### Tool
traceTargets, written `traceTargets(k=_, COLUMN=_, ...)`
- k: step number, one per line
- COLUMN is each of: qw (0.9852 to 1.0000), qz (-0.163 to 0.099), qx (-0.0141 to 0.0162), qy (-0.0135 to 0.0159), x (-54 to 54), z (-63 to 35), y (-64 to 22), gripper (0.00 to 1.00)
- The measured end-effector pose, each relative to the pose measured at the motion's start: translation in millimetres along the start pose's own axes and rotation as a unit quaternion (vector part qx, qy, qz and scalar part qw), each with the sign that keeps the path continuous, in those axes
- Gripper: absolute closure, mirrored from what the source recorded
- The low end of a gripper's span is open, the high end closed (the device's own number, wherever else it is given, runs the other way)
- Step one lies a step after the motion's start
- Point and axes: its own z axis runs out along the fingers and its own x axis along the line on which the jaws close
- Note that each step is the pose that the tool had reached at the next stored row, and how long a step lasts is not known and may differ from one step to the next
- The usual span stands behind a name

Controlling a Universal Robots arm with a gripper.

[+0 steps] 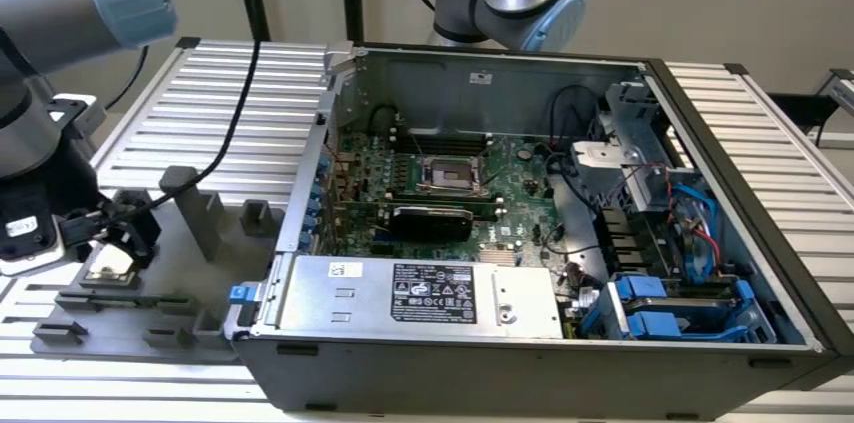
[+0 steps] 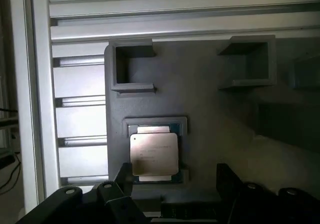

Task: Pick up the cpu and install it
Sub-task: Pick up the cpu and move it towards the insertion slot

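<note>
A grey holder tray (image 2: 215, 134) cradles the cpu (image 2: 154, 155) in a shallow recess. The cpu lies just below my gripper (image 2: 172, 184), nearer one finger; my jaws are spread wide, gripping nothing.

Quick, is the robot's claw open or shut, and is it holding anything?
Gripper: open, holding nothing; the cpu lies in its grey holder beneath it.
</note>
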Motion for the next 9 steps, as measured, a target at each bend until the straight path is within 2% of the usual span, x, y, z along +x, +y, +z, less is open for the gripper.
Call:
traceTargets(k=3, qw=1.0000, qz=0.000, qx=-0.0001, qy=-0.0018, x=1.7, z=4.9, y=4.6, gripper=0.23)
traceTargets(k=7, qw=1.0000, qz=0.000, qx=-0.0006, qy=-0.0071, x=11.5, z=8.1, y=5.7, gripper=0.23)
traceTargets(k=9, qw=1.0000, qz=0.000, qx=-0.0006, qy=-0.0077, x=11.9, z=9.9, y=5.7, gripper=0.23)
